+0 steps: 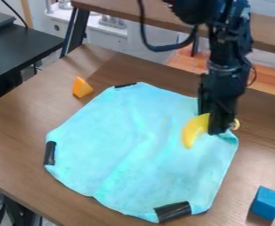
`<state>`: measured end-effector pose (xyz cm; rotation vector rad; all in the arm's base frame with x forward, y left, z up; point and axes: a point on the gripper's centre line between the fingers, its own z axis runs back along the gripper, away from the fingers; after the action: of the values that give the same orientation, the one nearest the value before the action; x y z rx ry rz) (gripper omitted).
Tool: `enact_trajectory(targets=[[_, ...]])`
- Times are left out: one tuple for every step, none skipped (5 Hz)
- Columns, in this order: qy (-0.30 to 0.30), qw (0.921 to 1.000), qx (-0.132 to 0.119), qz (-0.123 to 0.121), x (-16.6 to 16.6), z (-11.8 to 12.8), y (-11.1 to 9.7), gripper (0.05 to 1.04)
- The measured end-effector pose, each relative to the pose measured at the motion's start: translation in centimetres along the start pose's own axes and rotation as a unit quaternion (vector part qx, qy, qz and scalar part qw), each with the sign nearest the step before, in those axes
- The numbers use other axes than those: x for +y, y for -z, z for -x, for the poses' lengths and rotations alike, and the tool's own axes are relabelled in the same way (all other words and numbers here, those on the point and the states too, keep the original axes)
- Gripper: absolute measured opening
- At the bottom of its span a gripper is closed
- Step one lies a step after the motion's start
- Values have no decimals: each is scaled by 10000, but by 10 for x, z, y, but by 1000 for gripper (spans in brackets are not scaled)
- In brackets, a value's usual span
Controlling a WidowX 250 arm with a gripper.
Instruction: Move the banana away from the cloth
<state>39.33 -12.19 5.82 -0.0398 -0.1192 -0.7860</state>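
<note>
Camera view: toward the far-right corner of the cloth (pixel 104 150), a banana (pixel 193 130).
Mostly left of the black gripper (pixel 219 128), long axis running rightward behind it to a small tip near the cloth's edge; grasping or released, impossible to tell. Shortest way clear, probably: over the cloth's right edge.

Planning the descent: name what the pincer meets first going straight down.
Likely the cloth, near its edge below the pincer, though depth is unclear; the banana shows on both sides of the pincer.
</note>
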Motion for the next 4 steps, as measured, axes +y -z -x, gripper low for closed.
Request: enact_trajectory(targets=[[-260, 9996, 89, 76, 1, -24, 14, 518], [-312, 9993, 139, 156, -15, -53, 30, 518], [-450, 9986, 206, 201, -20, -69, 46, 518], [-575, 9982, 104, 162, -21, -82, 49, 518]])
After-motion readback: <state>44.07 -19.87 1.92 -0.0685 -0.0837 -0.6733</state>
